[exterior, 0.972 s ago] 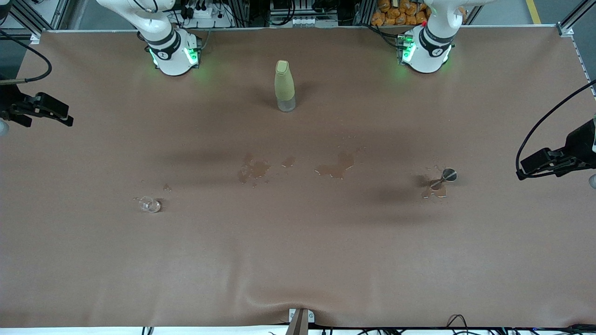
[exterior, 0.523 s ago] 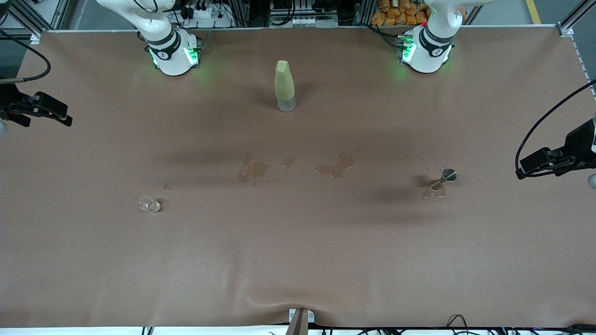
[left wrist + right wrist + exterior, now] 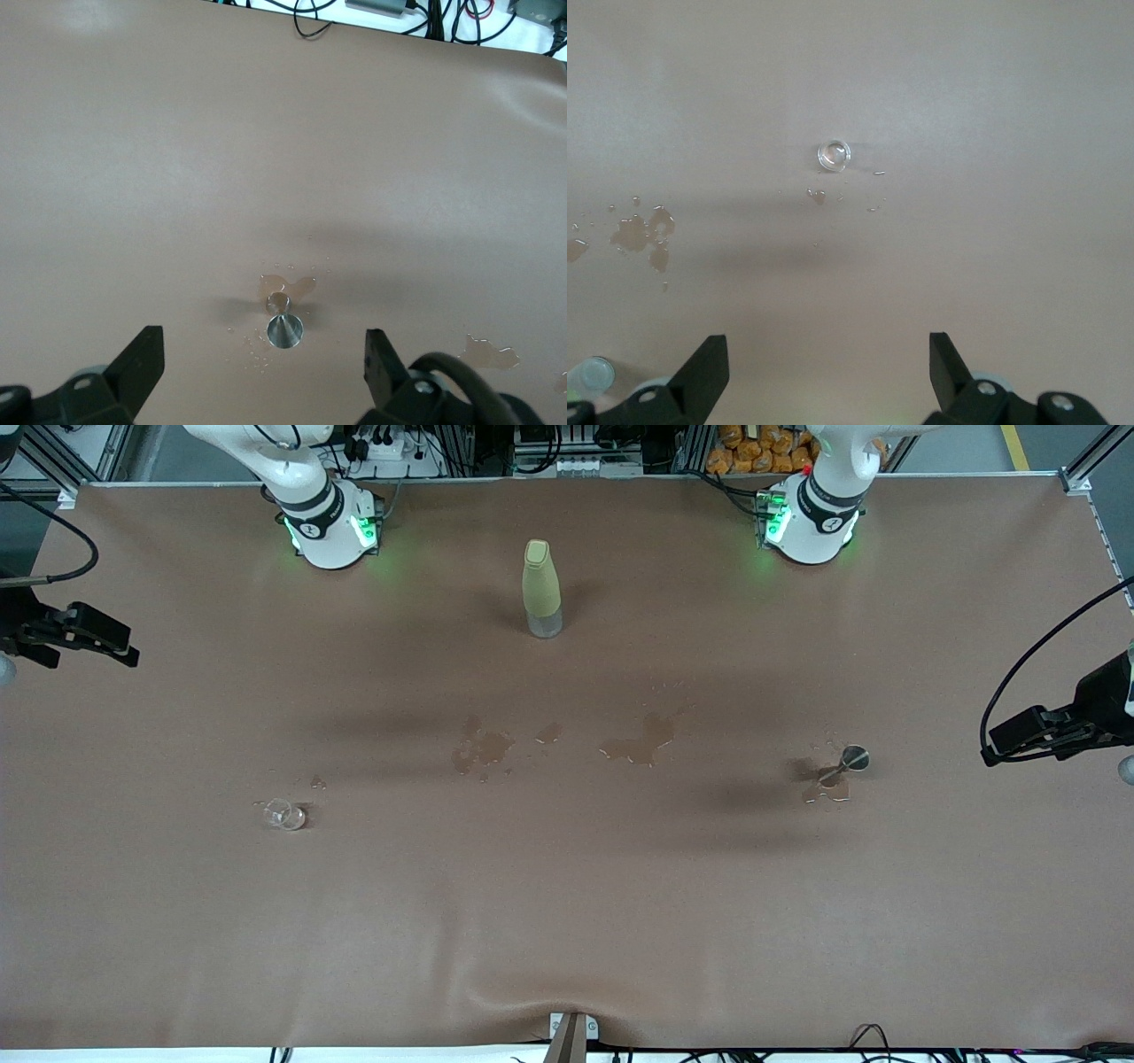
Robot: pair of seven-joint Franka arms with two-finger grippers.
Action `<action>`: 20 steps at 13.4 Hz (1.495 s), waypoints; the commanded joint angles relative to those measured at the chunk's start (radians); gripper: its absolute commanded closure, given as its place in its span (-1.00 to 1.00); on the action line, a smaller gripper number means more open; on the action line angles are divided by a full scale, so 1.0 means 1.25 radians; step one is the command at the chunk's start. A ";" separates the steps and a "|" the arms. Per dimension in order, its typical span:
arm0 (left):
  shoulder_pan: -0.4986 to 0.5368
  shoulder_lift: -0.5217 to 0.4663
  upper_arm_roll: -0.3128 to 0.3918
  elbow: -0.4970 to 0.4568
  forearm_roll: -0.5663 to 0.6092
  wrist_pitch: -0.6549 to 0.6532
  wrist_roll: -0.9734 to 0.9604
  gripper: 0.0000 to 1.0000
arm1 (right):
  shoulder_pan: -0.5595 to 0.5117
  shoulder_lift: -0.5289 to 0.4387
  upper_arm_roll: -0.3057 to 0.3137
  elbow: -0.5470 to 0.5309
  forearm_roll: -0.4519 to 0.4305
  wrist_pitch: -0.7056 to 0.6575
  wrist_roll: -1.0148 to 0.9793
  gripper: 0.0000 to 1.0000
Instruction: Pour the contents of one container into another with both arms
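On the brown desk (image 3: 567, 921), in the front view, a tall pale-green bottle (image 3: 541, 588) stands upright between the two arm bases. A small clear glass cup (image 3: 285, 815) sits toward the right arm's end, nearer the front camera than the bottle. A small metal funnel-like vessel (image 3: 844, 765) stands in a wet patch toward the left arm's end. Spilled puddles (image 3: 638, 742) darken the cloth between cup and vessel. Both arms wait high, their wrists out at the view's edges.

In the left wrist view, the left gripper (image 3: 264, 365) hangs over the desk with its fingers (image 3: 142, 363) spread wide and empty; the metal vessel (image 3: 284, 326) lies below, between them, ringed by droplets.

In the right wrist view, the right gripper (image 3: 829, 368) hangs over the desk, its fingers (image 3: 707, 372) spread and holding nothing, and the glass cup (image 3: 834, 155) sits well apart from it.

The cup looks light, stiff and fragile, and probably slippery where wet; a gentle pinch across its wall near the rim seems safest. The metal vessel appears light and top-heavy on its narrow stem, so a hold on the body just under the flared mouth would steady it. The bottle likely weighs most; its waist suits the fingers.
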 commanded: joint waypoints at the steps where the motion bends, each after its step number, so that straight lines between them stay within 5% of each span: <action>1: 0.001 -0.004 -0.001 0.006 -0.003 -0.011 -0.003 -1.00 | 0.005 0.014 0.000 0.025 -0.016 -0.006 0.018 -1.00; 20: 0.002 0.000 0.000 0.007 -0.003 -0.011 0.001 -1.00 | 0.003 0.014 -0.001 0.028 -0.021 -0.011 0.021 -1.00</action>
